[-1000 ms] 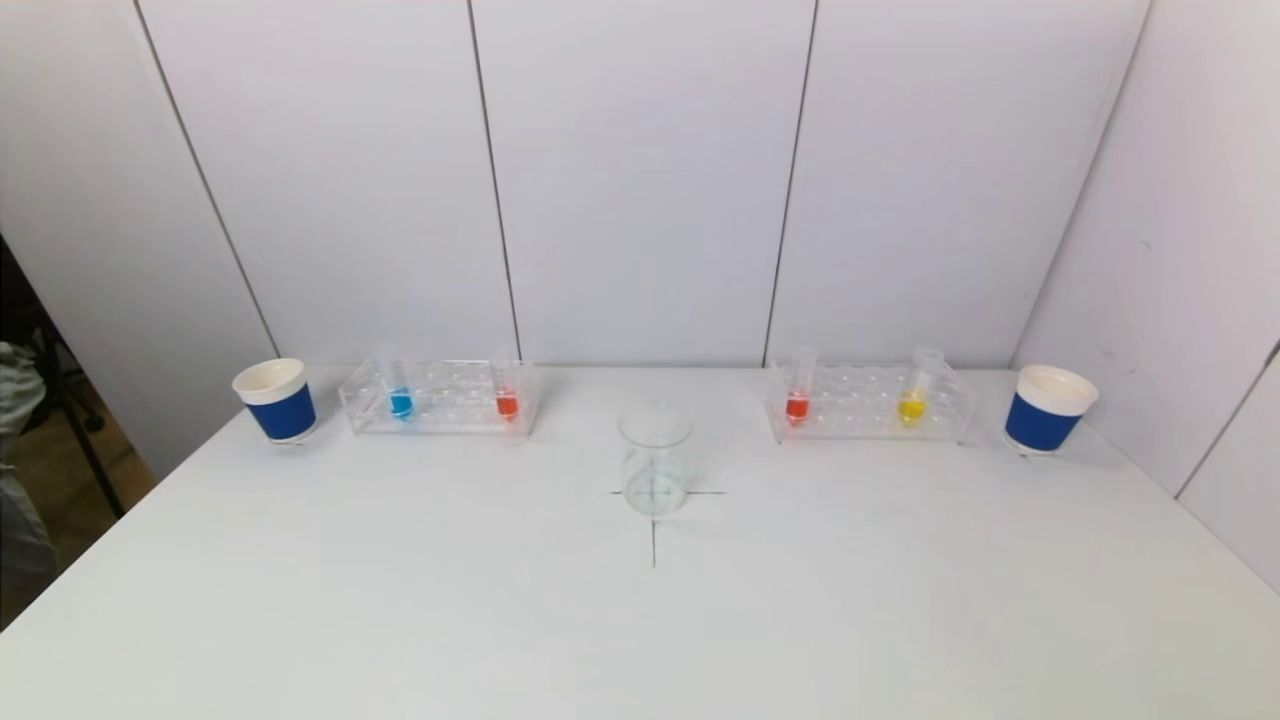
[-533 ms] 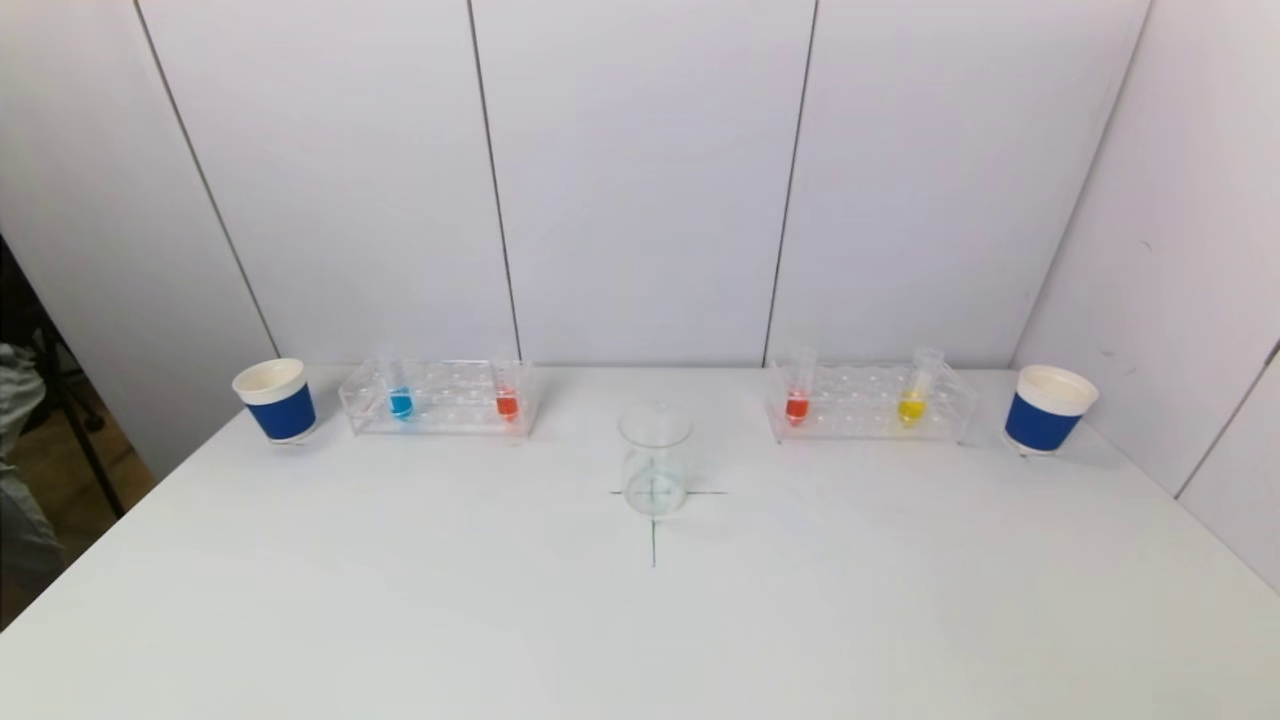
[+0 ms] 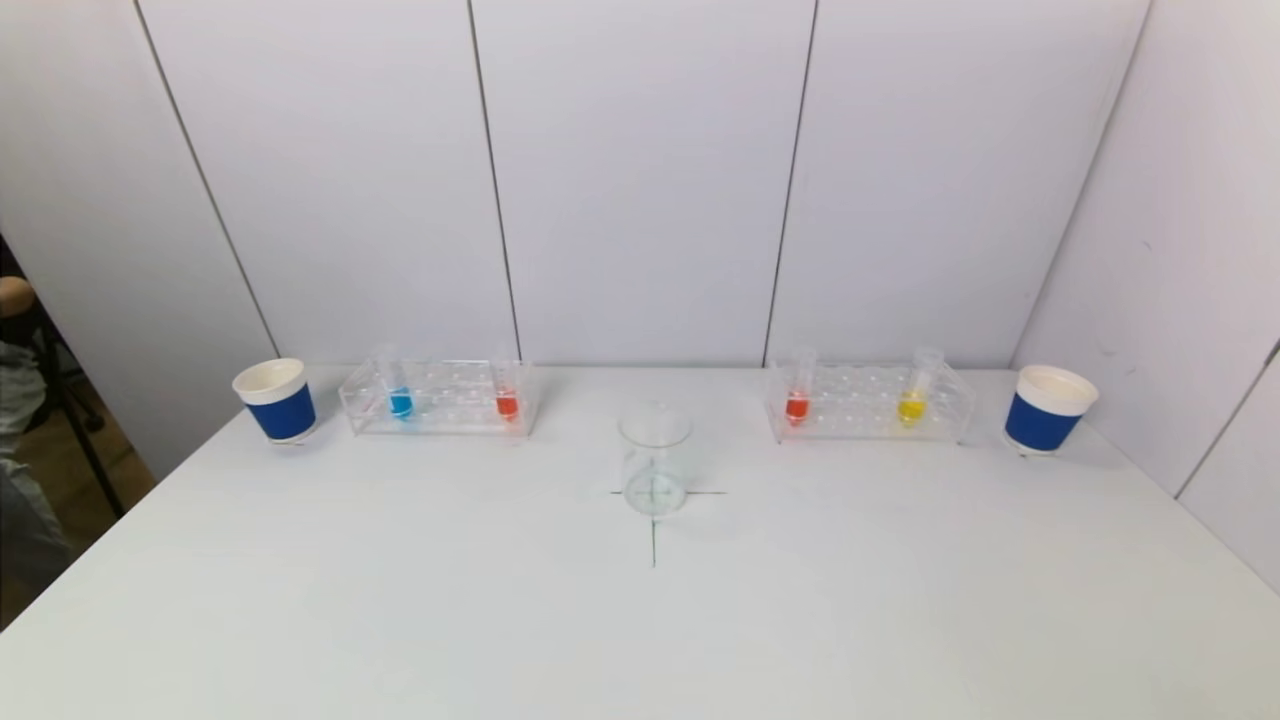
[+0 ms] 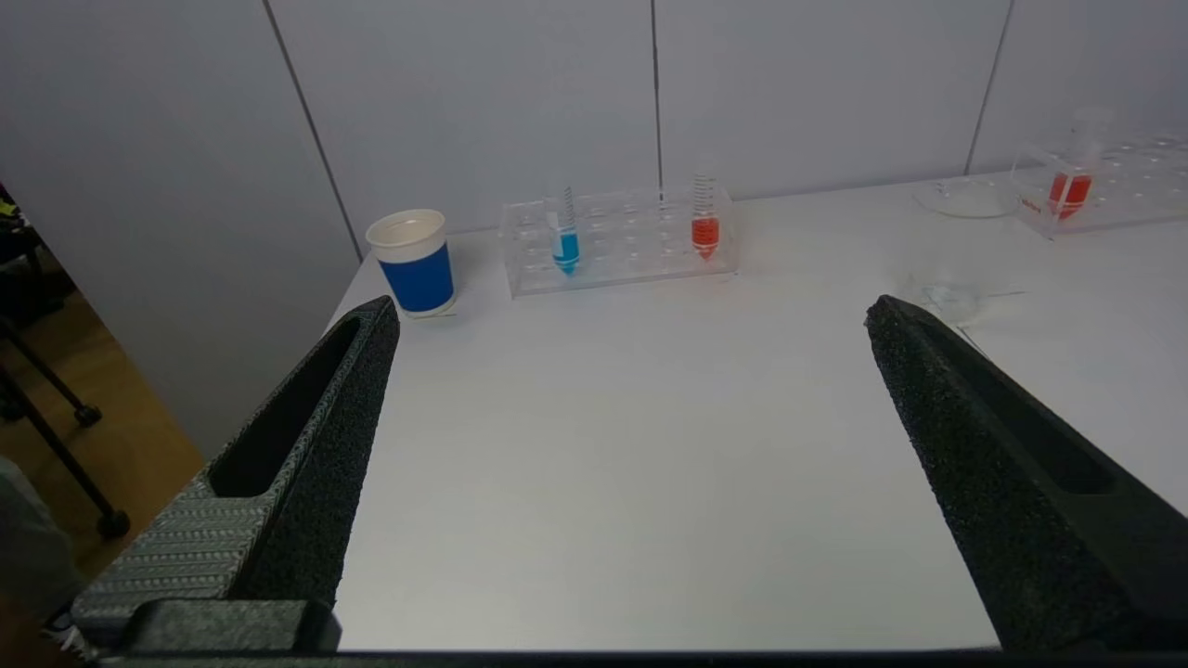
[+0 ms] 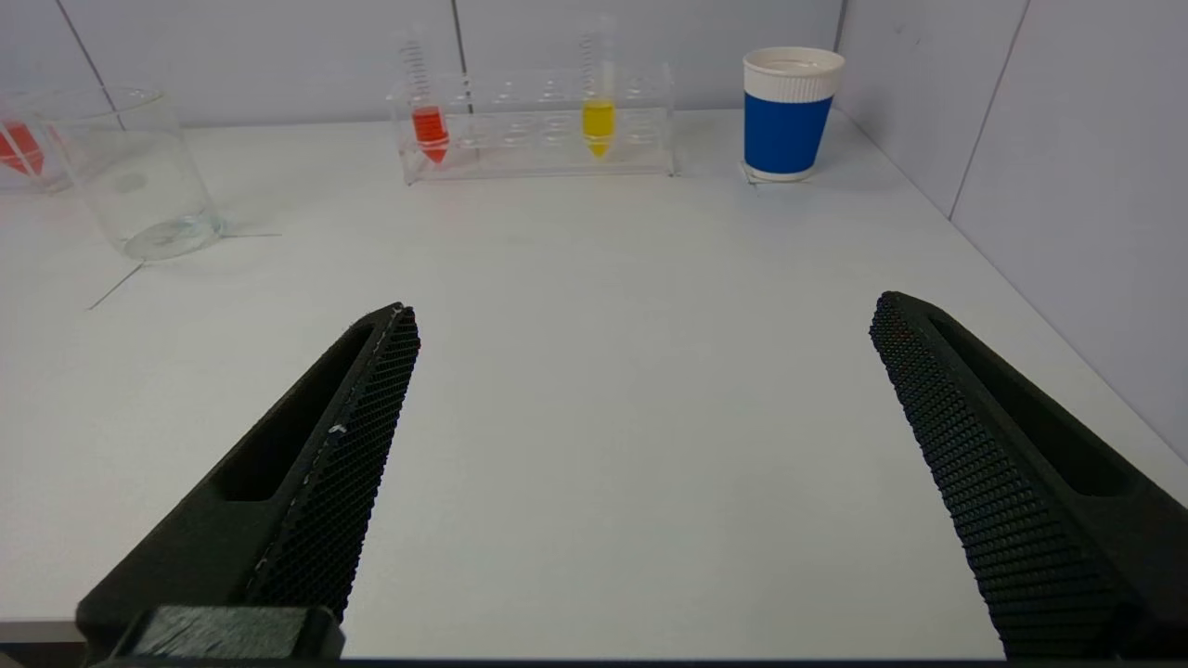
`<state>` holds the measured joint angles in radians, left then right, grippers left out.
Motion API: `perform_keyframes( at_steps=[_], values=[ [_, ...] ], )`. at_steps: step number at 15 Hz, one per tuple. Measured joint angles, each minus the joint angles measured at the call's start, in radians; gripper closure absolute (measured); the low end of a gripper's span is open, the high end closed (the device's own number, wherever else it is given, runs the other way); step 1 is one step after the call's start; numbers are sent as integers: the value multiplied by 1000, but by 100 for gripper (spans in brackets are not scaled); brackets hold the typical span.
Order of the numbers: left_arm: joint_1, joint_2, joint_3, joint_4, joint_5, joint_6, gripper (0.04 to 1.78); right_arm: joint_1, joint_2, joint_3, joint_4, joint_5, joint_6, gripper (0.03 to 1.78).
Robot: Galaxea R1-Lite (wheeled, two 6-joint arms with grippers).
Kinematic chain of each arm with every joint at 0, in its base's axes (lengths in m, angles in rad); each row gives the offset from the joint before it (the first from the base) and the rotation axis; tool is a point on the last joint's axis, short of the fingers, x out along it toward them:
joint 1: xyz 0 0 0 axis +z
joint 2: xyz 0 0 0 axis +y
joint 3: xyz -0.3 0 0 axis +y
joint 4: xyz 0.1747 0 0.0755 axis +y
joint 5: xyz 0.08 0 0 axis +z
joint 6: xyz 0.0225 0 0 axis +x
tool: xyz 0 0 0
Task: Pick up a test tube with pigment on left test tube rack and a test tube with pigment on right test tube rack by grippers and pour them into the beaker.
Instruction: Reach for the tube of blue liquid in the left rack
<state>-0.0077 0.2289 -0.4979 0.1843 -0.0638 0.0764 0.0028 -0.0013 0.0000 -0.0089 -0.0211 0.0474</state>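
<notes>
Now the left gripper (image 4: 631,311) and the right gripper (image 5: 645,311) both hang spread wide, holding nothing, near the table's front edge. Blue tube (image 3: 400,400) and red tube (image 3: 507,402) stand in the left rack (image 3: 440,398); red-orange tube (image 3: 797,404) and yellow tube (image 3: 911,406) in the right rack (image 3: 868,403). Between the racks, nearer the robot, stands the beaker (image 3: 655,460).

Empty beaker (image 3: 655,460) between two racks — left rack (image 3: 437,398), right rack (image 3: 868,402).

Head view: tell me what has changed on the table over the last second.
Nothing on the table visibly changed. The clear glass beaker, both clear plastic test tube racks with their coloured tubes, and both blue paper cups stand where they were; nothing was grasped or released.
</notes>
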Motion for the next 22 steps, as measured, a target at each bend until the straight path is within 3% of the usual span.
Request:
perform_keyframes(
  at_steps=[3, 8, 22],
  values=[
    [0, 139, -92, -30, 2, -4, 6, 0, 0, 0, 0, 0, 0, 4],
    [-1, 394, -177, -195, 2, -7, 6, 0, 0, 0, 0, 0, 0, 4],
    [-2, 1003, -158, -694, 4, -41, 6, 0, 0, 0, 0, 0, 0, 4]
  ],
)
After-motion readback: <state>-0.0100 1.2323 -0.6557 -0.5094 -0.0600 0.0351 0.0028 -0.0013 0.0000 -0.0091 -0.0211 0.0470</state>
